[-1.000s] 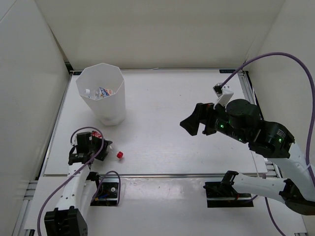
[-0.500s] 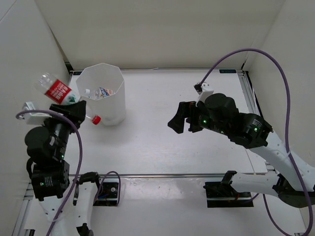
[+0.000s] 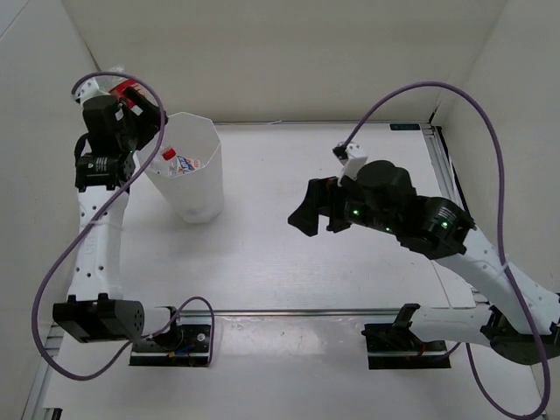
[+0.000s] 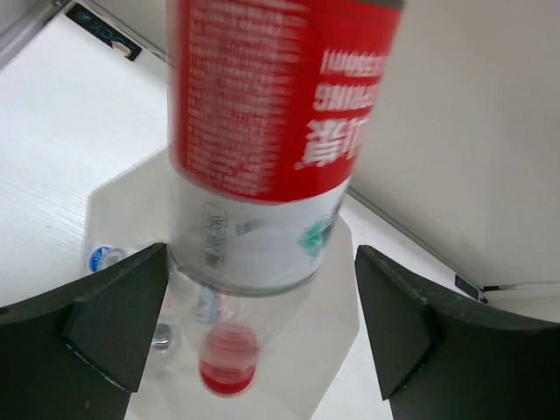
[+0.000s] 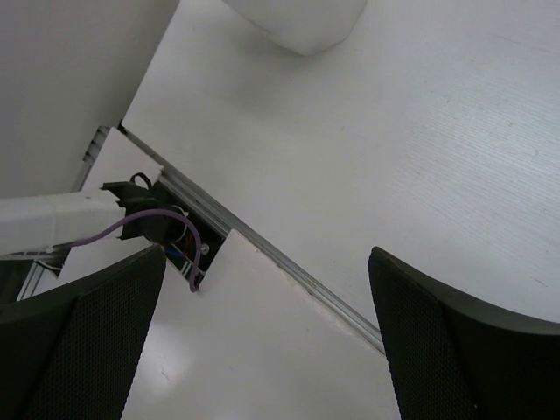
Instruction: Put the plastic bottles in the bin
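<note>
Bottle (image 4: 280,131), clear crinkled plastic w/ red label, hangs cap-down over white faceted plastic bin (image 3: 206,179), between left gripper (image 4: 260,258) fingers, aimed to drop in. Grip is releasing it. Right gripper (image 5: 267,252) wide, empty.

**Arm hardware, external appearance**

Left arm (image 3: 94,236): slim white links, black cylindrical joint housings (image 3: 96,171), black block at foot (image 3: 96,319). Thin purple cable (image 3: 36,315) looped loosely alongside, ending at black base plate (image 3: 179,341).

Right arm (image 3: 494,267): same white links, bulkier black housings (image 3: 389,197) carrying small green lights (image 3: 355,211). Second purple cable (image 3: 437,86) plugged into white connector block (image 3: 352,157). Matching black base plate (image 3: 402,339) at right foot.

Left gripper (image 4: 262,332): smooth matte black wedge-shaped fingers (image 4: 109,319).

Right gripper (image 5: 262,341): black wedge-shaped fingers (image 5: 83,350), faces finely mesh-textured.
</note>
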Controlling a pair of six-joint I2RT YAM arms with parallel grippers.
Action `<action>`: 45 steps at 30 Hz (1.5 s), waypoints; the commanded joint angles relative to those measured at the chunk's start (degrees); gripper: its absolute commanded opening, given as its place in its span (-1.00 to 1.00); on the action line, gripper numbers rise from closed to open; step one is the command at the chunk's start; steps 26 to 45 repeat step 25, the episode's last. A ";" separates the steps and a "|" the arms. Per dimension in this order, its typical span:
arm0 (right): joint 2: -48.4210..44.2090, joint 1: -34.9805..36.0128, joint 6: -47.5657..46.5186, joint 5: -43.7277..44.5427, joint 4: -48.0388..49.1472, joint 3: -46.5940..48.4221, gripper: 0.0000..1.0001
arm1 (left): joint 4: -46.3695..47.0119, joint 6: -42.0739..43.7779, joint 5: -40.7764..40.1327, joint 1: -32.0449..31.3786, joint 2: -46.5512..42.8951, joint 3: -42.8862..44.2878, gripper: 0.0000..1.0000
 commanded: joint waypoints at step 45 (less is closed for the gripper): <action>8.27 -1.64 23.11 23.37 -35.89 15.30 1.00 | -27.99 10.61 -17.75 -7.19 -47.16 -20.17 1.00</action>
